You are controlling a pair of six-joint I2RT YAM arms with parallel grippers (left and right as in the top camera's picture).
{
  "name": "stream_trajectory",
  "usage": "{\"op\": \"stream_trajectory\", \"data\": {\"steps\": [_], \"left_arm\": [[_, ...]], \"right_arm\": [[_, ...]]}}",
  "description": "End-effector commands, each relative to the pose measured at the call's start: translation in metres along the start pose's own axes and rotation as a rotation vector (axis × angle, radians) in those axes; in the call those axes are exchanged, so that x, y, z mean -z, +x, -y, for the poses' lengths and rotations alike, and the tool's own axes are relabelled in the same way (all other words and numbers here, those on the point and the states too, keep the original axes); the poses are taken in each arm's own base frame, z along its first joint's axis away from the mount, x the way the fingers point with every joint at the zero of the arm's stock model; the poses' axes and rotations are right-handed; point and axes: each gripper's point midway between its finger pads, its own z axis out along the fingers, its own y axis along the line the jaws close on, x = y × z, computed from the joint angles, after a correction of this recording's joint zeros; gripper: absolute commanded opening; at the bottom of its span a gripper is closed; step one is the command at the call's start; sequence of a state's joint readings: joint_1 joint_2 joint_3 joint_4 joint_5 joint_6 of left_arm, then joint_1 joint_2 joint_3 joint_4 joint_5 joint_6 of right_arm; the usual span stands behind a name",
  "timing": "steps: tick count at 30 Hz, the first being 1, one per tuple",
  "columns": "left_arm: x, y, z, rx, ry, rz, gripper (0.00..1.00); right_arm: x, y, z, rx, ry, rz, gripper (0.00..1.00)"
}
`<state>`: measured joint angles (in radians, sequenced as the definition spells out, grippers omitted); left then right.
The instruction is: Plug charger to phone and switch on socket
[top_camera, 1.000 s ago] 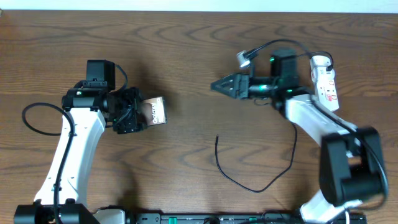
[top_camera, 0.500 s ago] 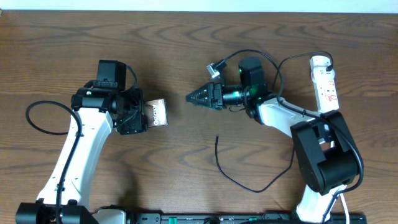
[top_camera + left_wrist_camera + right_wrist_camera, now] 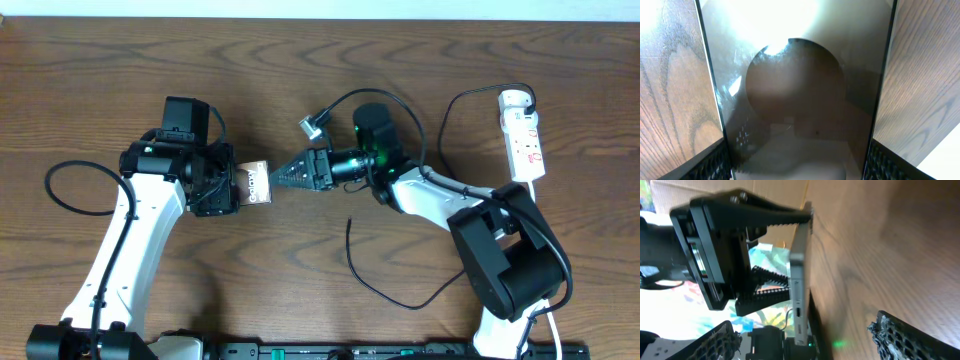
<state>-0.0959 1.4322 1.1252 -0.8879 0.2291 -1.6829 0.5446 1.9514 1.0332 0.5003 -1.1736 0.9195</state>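
Your right pincer (image 3: 277,178) has swung left across the table (image 3: 300,60) since a second ago, away from the socket (image 3: 524,140) and over to the phone (image 3: 256,183). Your left arm has held the phone almost still.

The table is dark brown wood with a bold grain. A pale strip runs along its far edge in the overhead view. The right wrist view shows a blur of tan and bright colours behind the phone, too soft to name.

Your left pincer (image 3: 240,186) is clamped on the phone, a ribbed finger (image 3: 716,162) on each long side, and holds it clear of the wood. The glossy screen fills the left wrist view.

Your right pincer stands apart with nothing between its fingers (image 3: 905,335). Its tips point at the phone's free end, just beside it. I can't tell whether they touch. From the right wrist the phone is seen edge-on, a small slot in the edge facing you.

The charger (image 3: 350,240) lies loose on the table near the front, below your right arm, its tip well apart from both pincers. The socket sits at the far right.
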Motion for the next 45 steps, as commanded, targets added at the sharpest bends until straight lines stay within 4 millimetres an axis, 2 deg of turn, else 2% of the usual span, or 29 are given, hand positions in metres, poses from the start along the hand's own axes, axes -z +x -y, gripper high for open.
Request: {"op": "stream_trajectory", "data": {"steps": [1, 13, 19, 22, 24, 33, 45], "left_arm": [[0.002, 0.0, -0.001, 0.003, 0.009, 0.013, 0.07], [-0.001, 0.021, -0.006, -0.022, -0.002, -0.007, 0.07], [-0.001, 0.028, -0.008, -0.033, -0.003, -0.013, 0.07], [-0.002, 0.03, -0.009, -0.042, -0.005, -0.015, 0.07], [-0.002, 0.031, -0.009, -0.043, -0.006, -0.016, 0.07], [-0.002, 0.031, -0.009, -0.043, -0.007, -0.019, 0.07], [-0.002, 0.034, -0.01, -0.051, -0.008, -0.022, 0.07]], "right_arm": [[-0.008, 0.002, -0.008, 0.016, -0.012, -0.013, 0.85], [-0.033, 0.008, -0.007, 0.03, 0.033, 0.008, 0.83], [-0.038, 0.008, -0.006, 0.013, 0.049, 0.022, 0.73], [-0.04, 0.01, -0.006, 0.014, 0.051, 0.021, 0.63], [-0.041, 0.01, -0.006, 0.014, 0.05, 0.02, 0.5], [-0.041, 0.009, -0.006, 0.011, 0.053, 0.024, 0.31], [-0.04, 0.008, -0.001, -0.007, 0.075, 0.035, 0.27]]}}
